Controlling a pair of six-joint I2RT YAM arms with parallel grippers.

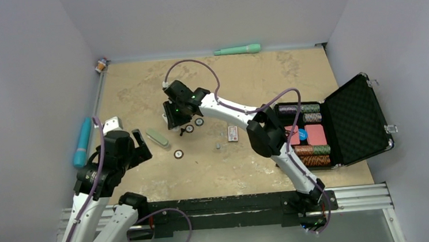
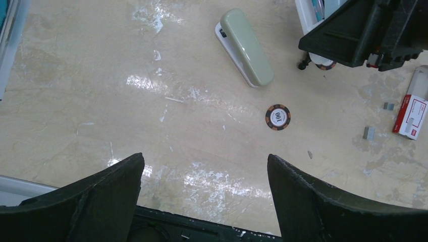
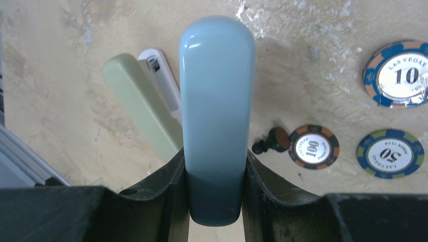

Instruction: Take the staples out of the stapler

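Observation:
My right gripper (image 3: 214, 157) is shut on a light blue stapler (image 3: 217, 101), which it holds above the table, its long body pointing away from the wrist camera. A pale green stapler (image 3: 137, 108) with a white base lies flat on the table just left of it. It also shows in the left wrist view (image 2: 246, 46) and the top view (image 1: 157, 137). My left gripper (image 2: 204, 159) is open and empty, above the table short of the green stapler; it shows in the top view (image 1: 139, 145). In the top view the right gripper (image 1: 175, 118) hides the blue stapler.
A red and white staple box (image 2: 411, 117) and small grey staple strips (image 2: 369, 132) lie to the right. Poker chips (image 3: 313, 146) and a small black piece (image 3: 270, 140) lie near the right gripper. An open chip case (image 1: 339, 124) stands at right. A teal item (image 1: 82, 142) lies at left.

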